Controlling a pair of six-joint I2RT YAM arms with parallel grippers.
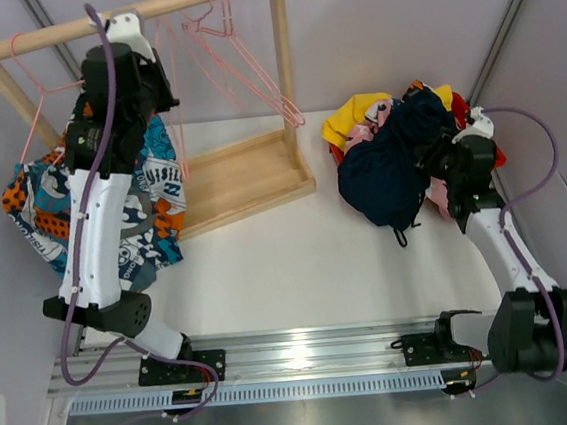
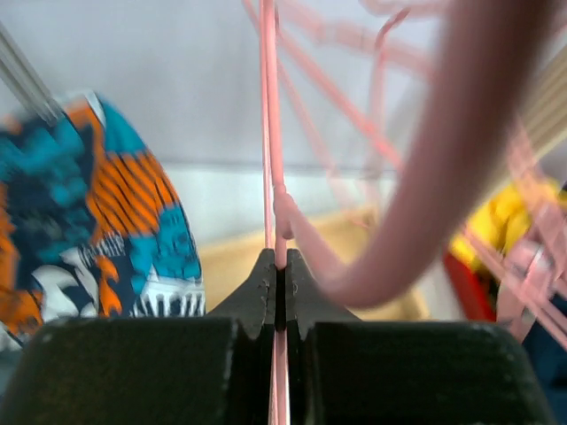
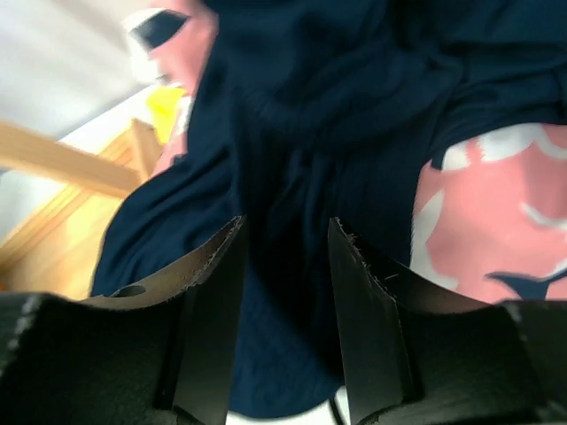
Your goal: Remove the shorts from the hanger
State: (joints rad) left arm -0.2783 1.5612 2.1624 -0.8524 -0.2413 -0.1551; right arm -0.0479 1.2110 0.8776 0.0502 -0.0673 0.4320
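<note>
Nearest us, the white table [image 1: 298, 261] shows open between the base edge of the wooden rack [image 1: 250, 180] and the pile [image 1: 391, 177] at the right side. We see the right gripper [image 3: 283, 235] spread, navy shorts [image 3: 354, 106] at its tips, pink patterned shorts [image 3: 496, 230] beside, yellow shorts [image 1: 347, 121] on the pile's far edge. The left gripper [image 2: 279, 266] is pressed tight on a pink hanger [image 2: 280, 208] wire. Blue-orange-white shorts [image 1: 37, 211] hang at the rack's left end behind the left arm [image 1: 93, 221]; empty hangers [image 1: 250, 75] are farther right.

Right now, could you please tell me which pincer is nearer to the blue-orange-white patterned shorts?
Left. The left pincer is shut on a pink hanger wire beside the patterned shorts; the right pincer is open at the navy shorts across the table.
</note>
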